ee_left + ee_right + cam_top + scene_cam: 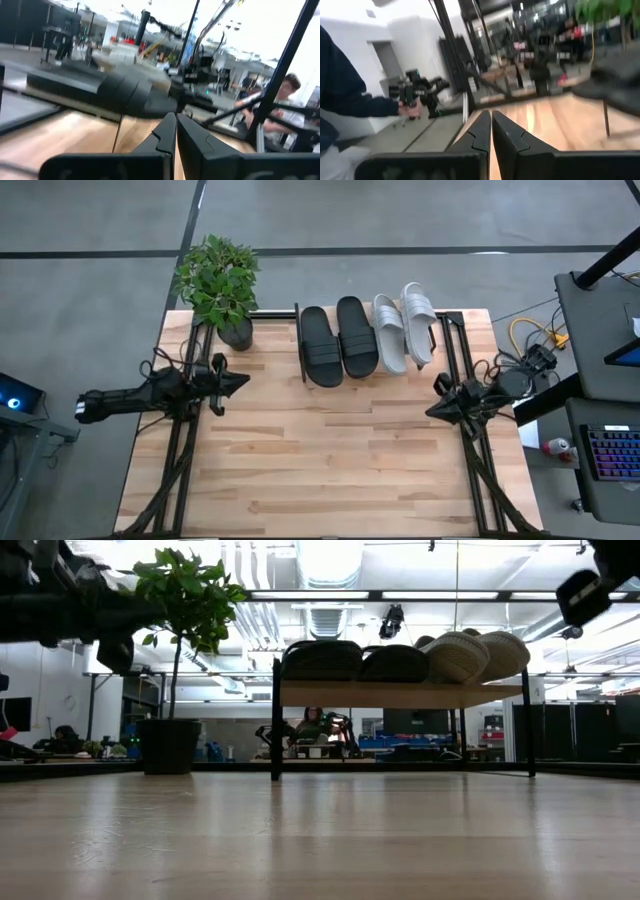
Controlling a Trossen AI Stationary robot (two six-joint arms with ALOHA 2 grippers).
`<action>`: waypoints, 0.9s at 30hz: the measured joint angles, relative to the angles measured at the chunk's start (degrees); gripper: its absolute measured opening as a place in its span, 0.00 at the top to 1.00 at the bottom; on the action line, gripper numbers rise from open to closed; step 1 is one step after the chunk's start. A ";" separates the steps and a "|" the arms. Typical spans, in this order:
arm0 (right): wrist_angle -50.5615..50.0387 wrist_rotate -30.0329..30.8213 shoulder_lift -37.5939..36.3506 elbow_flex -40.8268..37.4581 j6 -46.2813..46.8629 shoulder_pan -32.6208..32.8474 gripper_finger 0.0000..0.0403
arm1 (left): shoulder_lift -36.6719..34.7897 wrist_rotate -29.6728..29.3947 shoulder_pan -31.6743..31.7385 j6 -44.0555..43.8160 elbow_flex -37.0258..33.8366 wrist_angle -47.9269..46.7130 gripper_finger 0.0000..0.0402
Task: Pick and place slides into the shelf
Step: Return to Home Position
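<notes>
Over the table [330,470], the return to rest is best finished with both arms kept level and well apart from the shelf [400,694], so that no slide is nudged; little travel appears to be left. At the left edge, the left gripper [240,382] is held level and aimed inward, its fingers pressed together on nothing. A potted plant [218,280] is seen just beside the shelf. On the plank, the black slides [338,340] are lined up side by side, with the grey slides [404,330] just to their right. At the right edge, the right gripper [432,411] is likewise closed, empty and aimed inward.
</notes>
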 joint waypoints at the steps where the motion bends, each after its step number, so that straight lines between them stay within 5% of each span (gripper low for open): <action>1: -1.32 -0.18 0.00 -0.02 1.38 0.00 0.98 | 0.02 0.00 0.00 0.00 -0.46 -0.42 1.00; 18: -11.71 -5.81 -0.02 -0.25 7.74 0.00 0.98 | 0.67 -0.15 0.00 -2.00 -1.01 -5.55 1.00; 27: 1.38 -8.26 -0.04 -8.16 6.66 0.00 0.98 | 0.82 -1.12 0.00 -7.14 -1.06 -5.58 1.00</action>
